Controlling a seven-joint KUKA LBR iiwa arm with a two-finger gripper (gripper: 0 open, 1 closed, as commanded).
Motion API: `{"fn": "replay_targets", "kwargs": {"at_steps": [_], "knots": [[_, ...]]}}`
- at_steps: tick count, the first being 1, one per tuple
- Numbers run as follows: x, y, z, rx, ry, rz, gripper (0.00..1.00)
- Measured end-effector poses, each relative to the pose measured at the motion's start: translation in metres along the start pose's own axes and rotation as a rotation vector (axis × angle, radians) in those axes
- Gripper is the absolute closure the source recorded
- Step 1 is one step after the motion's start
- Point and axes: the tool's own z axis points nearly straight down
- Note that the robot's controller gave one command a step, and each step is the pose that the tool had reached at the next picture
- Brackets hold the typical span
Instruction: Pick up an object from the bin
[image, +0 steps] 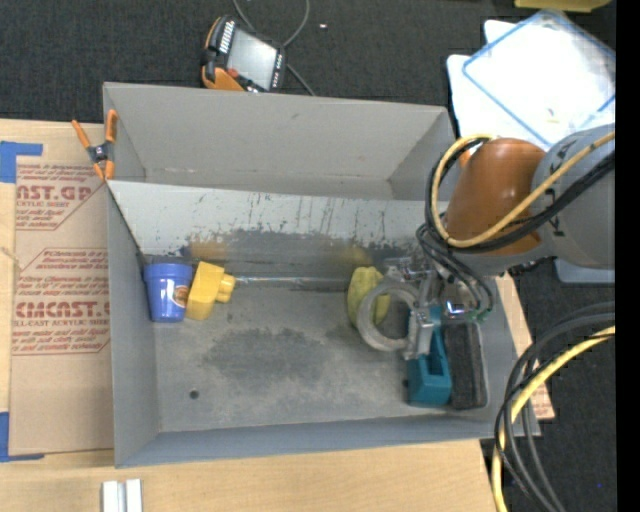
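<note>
Jaws over grey ring (tape, perhaps) in bin.

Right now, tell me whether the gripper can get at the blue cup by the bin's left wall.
Probably yes. The gripper is at the right end, and bare floor lies between it and the blue cup; only a yellow block lies beside it.

cup and block touching at the bin's left; ring and slab at its right
</note>
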Motion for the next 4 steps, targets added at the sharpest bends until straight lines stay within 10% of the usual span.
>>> {"fn": "replay_targets", "kwargs": {"at_steps": [1,3,4], "knots": [[-0.03,0.06,-0.008,0.001,-0.004,-0.195,0.0],[-0.024,0.05,0.007,0.001,-0.004,0.013,0.0],[-0.035,0.066,0.039,0.008,-0.024,0.072,1.0]]}}
